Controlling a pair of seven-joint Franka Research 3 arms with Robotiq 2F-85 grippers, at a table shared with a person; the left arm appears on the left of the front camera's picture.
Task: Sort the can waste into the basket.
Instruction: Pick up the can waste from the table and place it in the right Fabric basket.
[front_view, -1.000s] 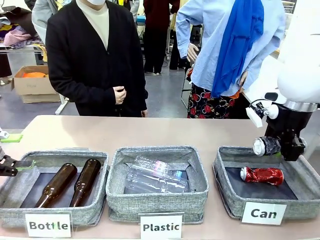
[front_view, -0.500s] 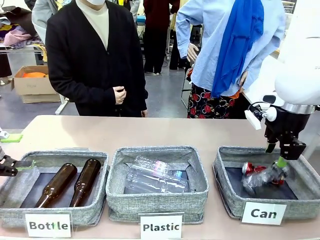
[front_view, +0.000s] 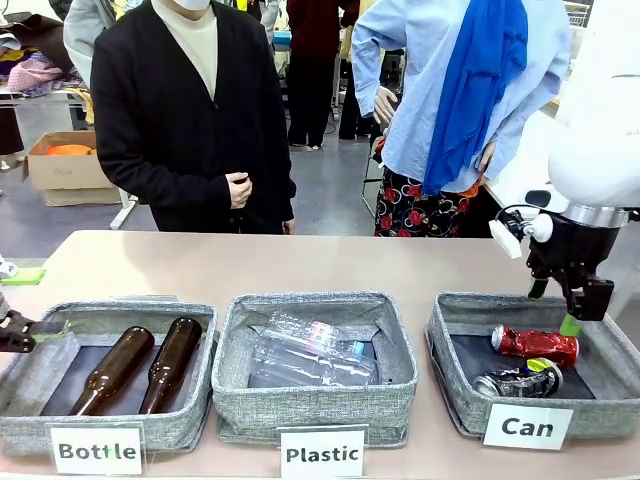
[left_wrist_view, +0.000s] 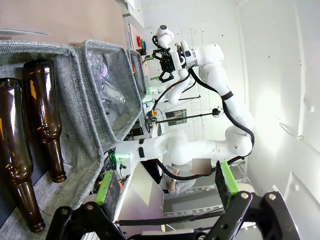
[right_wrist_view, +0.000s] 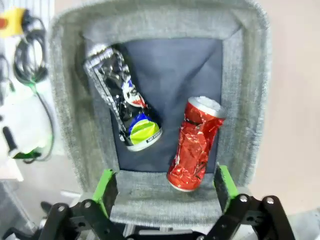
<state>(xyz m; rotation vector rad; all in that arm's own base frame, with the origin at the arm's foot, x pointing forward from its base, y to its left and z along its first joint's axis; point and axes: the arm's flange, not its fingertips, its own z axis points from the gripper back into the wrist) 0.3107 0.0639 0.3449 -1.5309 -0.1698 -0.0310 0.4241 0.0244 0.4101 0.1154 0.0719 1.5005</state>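
Observation:
The grey basket (front_view: 445, 345) (right_wrist_view: 246, 95) with the "Can" card stands at the front right. A dented red can (front_view: 535, 345) (right_wrist_view: 195, 145) lies on its dark lining. Beside it, nearer the card, lies a black-and-white can (front_view: 518, 381) (right_wrist_view: 125, 110). Just above the basket's back right corner my right gripper (front_view: 554, 307) (right_wrist_view: 166, 189) hangs open, holding nothing. At the table's left edge, beside the "Bottle" basket, my left gripper (front_view: 25, 300) (left_wrist_view: 166, 182) stands open with nothing between its fingers.
The "Bottle" basket (front_view: 190, 420) holds two brown glass bottles (front_view: 140, 365) (left_wrist_view: 47, 115). In the middle, the "Plastic" basket (front_view: 225, 395) holds clear plastic bottles (front_view: 305, 350). A person in a black jacket (front_view: 185, 110) stands at the far side, hands off the table.
My right gripper opened and let go of the black-and-white can, which fell into the "Can" basket and came to rest beside the red can. The left arm has not moved.

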